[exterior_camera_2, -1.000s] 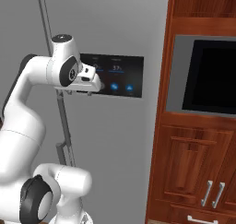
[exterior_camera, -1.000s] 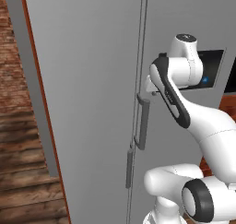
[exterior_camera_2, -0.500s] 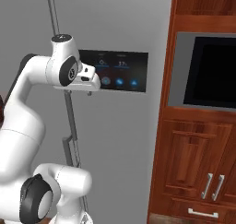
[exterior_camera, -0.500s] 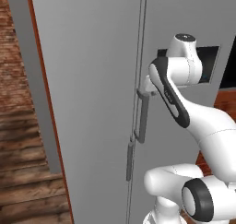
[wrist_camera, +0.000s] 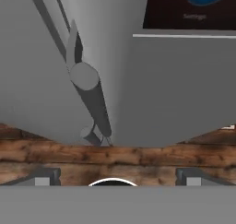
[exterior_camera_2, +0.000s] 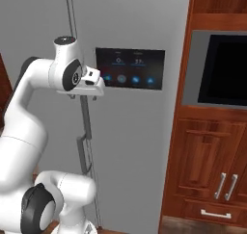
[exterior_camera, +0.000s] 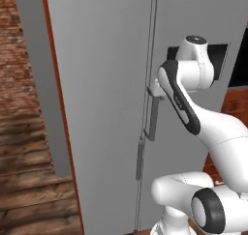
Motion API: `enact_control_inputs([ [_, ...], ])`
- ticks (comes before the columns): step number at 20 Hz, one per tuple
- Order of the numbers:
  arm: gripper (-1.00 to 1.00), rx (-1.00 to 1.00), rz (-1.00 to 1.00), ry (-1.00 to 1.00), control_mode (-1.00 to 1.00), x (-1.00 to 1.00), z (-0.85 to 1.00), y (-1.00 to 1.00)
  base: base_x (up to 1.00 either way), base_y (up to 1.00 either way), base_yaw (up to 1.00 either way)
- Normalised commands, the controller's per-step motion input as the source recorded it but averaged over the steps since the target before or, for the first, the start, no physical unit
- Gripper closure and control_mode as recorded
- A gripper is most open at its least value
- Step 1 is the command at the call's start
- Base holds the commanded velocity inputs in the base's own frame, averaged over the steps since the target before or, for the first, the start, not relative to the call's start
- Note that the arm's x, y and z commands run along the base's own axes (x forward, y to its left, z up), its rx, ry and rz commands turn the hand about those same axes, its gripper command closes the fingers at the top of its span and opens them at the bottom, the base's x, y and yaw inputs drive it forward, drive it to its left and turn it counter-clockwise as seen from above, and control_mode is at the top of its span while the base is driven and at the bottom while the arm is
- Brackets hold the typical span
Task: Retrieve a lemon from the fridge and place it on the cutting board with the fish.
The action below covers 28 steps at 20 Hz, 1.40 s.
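While its two fingers stand spread wide with nothing between them, the tool [wrist_camera: 115, 172] sits high against the fridge [exterior_camera: 101, 84], just above the top end of a bar handle [wrist_camera: 92, 98]. That handle is a long grey bar running straight down the door, its long axis upright, with the seam between the two doors just beside it. Both doors are shut, so what lies inside cannot be seen. A dark control panel [exterior_camera_2: 129, 67] sits on the door to the right of the handle, with small blue icons and pale writing too blurred to read. Beyond it, wooden cabinets [exterior_camera_2: 207, 165] frame a black oven window [exterior_camera_2: 224, 67]. Wooden floor [exterior_camera: 29, 181] runs below.
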Motion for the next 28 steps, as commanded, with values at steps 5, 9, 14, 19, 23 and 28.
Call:
enact_control_inputs([
  [5,-1.0,0.0,0.0,0.0,1.0,0.0,0.0,0.0,-0.19,0.42,0.0],
  [9,-1.0,0.0,0.0,0.0,1.0,0.0,0.0,0.0,-0.16,0.27,0.0],
  [14,-1.0,0.0,0.0,0.0,1.0,0.0,0.0,0.0,-0.3,0.02,0.0],
  [19,-1.0,0.0,0.0,0.0,1.0,0.0,0.0,0.0,-0.44,0.0,0.0],
  [23,-1.0,0.0,0.0,0.0,1.0,0.0,0.0,0.0,-0.49,0.0,0.0],
  [28,-1.0,0.0,0.0,0.0,1.0,0.0,0.0,0.0,-0.35,0.0,0.0],
])
